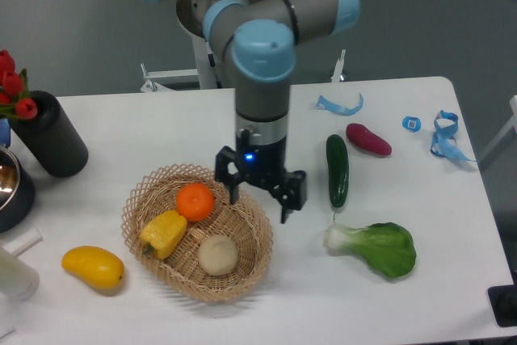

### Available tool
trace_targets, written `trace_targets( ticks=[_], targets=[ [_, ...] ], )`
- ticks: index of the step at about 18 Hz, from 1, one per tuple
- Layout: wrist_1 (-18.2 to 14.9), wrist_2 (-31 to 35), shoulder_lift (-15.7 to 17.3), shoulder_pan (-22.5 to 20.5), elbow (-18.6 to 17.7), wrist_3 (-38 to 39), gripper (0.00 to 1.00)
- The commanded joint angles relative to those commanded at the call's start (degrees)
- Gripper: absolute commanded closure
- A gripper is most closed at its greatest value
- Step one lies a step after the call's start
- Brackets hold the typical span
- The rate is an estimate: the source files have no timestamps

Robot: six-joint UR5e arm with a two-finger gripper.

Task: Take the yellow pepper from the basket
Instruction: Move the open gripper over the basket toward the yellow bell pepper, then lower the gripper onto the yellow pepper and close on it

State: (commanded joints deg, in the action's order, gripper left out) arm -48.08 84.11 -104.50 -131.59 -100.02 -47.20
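The claw is held wide open and empty; the yellow pepper is seen lower-left of it in the basket.

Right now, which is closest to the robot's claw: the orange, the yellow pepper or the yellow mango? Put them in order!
From the gripper, in the camera view:
1. The orange, in the basket, just left of the claw.
2. The yellow pepper, further left in the basket.
3. The mango, outside the basket, far left on the table.
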Motion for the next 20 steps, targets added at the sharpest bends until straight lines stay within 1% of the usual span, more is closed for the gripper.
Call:
trace_targets(
  ticks=[5, 9, 15, 18, 20],
  targets=[
    [0.35, -0.09, -1.05, 4.49, -2.11, -0.61, 0.0],
    [0.44, -0.09, -2.99, 7.48, -2.29, -0.09, 0.0],
    [0.62, -0.35, -6.32, 8.8, -1.59, 0.0, 0.0],
    [2.19, -0.44, -7.47, 8.89, -1.67, 0.09, 0.0],
    [2.2, -0.44, -8.08, 9.15, -1.67, 0.09, 0.0]
  ],
)
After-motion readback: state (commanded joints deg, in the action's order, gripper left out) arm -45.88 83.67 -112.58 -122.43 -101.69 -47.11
